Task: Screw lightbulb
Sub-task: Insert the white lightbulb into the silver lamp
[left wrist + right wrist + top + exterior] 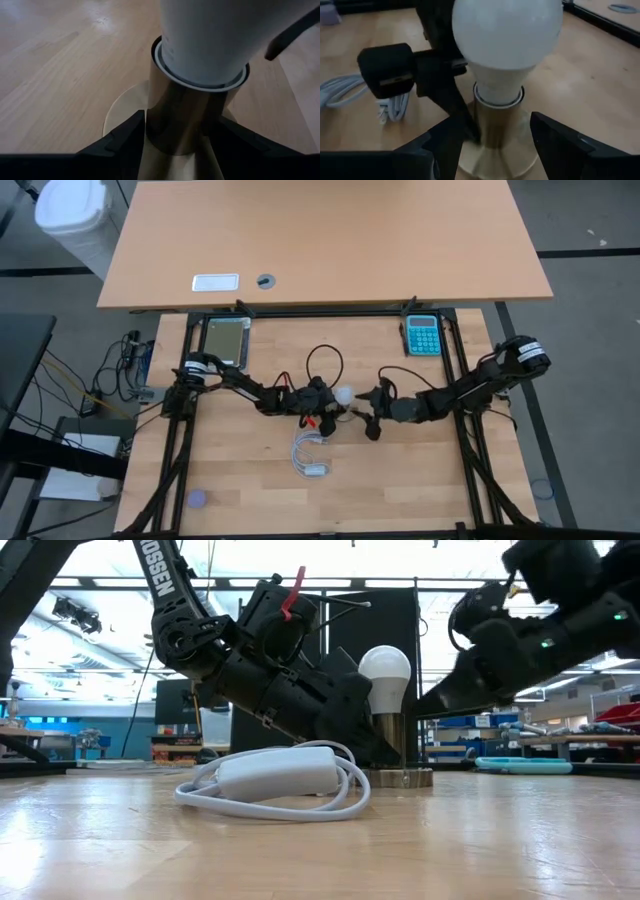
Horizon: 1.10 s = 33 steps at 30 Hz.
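The white lightbulb (385,668) stands upright in a brass socket (396,745), whose round base disc (400,778) rests on the wooden table at its middle. My left gripper (325,397) reaches in from the table's left and is shut on the socket's stem. My right gripper (366,399) comes in from the table's right. In the right wrist view its fingers (555,145) stand apart, one on either side of the socket top and the lightbulb's neck (497,92). My left gripper pinches the socket's brass stem (156,127) between its two fingers (125,137), just above the base disc. It comes slanting down from the table's left. The socket stands upright with its disc on the table. My right gripper: I cannot tell whether its fingers touch the lightbulb or the socket.
A coiled white cable with an inline switch (280,775) lies on the table just near of the socket. Red and black wires loop around my left gripper (322,360). A teal calculator (422,335) and a silver tray (226,340) lie at the far edge.
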### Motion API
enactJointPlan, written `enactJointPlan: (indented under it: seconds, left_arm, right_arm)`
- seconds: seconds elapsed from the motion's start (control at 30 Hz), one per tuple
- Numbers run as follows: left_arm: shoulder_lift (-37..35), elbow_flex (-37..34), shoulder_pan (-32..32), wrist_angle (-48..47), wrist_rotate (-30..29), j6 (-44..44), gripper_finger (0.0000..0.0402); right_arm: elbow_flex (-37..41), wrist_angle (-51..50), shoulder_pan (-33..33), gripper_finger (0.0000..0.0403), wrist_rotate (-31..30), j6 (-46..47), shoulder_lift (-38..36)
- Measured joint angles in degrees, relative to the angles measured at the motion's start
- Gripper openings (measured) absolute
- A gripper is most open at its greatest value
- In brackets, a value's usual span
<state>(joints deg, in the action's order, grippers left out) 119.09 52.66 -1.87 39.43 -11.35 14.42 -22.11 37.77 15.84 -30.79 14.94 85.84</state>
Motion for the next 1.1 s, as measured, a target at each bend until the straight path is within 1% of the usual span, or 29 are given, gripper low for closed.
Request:
enactJointPlan:
  seconds: [0.1, 0.23, 0.3, 0.5, 0.57, 0.63, 0.7, 0.8, 0.87, 0.9, 0.97, 1.1]
  left_arm:
    - [0.0, 0.0, 0.0, 0.0, 0.0, -0.1, 0.0218]
    - [0.0, 0.0, 0.0, 0.1, 0.0, -0.1, 0.0218]
    - [0.0, 0.0, 0.0, 0.1, 0.0, 0.0, 0.0218]
    - [0.0, -0.1, -0.1, 0.1, -0.4, 0.1, 0.0218]
    - [0.0, 0.0, -0.1, 0.0, -0.7, 0.6, 0.0218]
    - [0.0, 0.0, 0.1, 0.0, -1.0, 0.6, 0.0218]
    - [0.0, 0.0, 0.1, 0.0, -1.2, 0.6, 0.0218]
    - [0.0, 0.0, 0.1, 0.0, -1.1, 0.6, 0.0218]
    - [0.0, 0.0, 0.1, 0.1, -1.0, 0.6, 0.0218]
    - [0.0, 0.0, 0.1, 0.0, -1.0, 0.6, 0.0218]
    - [0.0, 0.0, 0.1, -0.1, -1.0, 0.6, 0.0218]
    - [0.0, 0.0, 0.1, 0.0, -1.0, 0.6, 0.0218]
  right_arm:
    - [0.0, 2.0, -2.6, 0.0231, 3.2, -2.1, 0.0]
    - [0.0, 5.2, -5.2, 0.0231, 11.1, -3.5, 0.0]
    - [0.0, 5.7, -5.6, 0.0231, 13.4, -3.5, 0.0]
    - [0.0, 5.2, -2.6, 0.0231, 13.5, -1.4, 0.0]
    - [0.0, 5.6, -0.9, 0.0231, 16.3, -0.4, 0.0]
    - [0.0, 5.7, 0.7, 0.0231, 17.6, 0.3, 0.0]
    - [0.0, 5.3, 1.7, 0.0231, 15.9, 0.3, 0.0]
    - [0.0, 4.0, 2.2, 0.0231, 10.3, -0.3, 0.0]
    - [0.0, 3.0, 0.9, 0.0231, 5.8, -0.4, 0.0]
    - [0.0, 2.8, 0.1, 0.0231, 4.6, -0.6, 0.0]
    - [0.0, 2.7, -1.4, 0.0231, 4.3, -0.9, 0.0]
    - [0.0, 3.1, -4.2, 0.0231, 5.9, -2.6, 0.0]
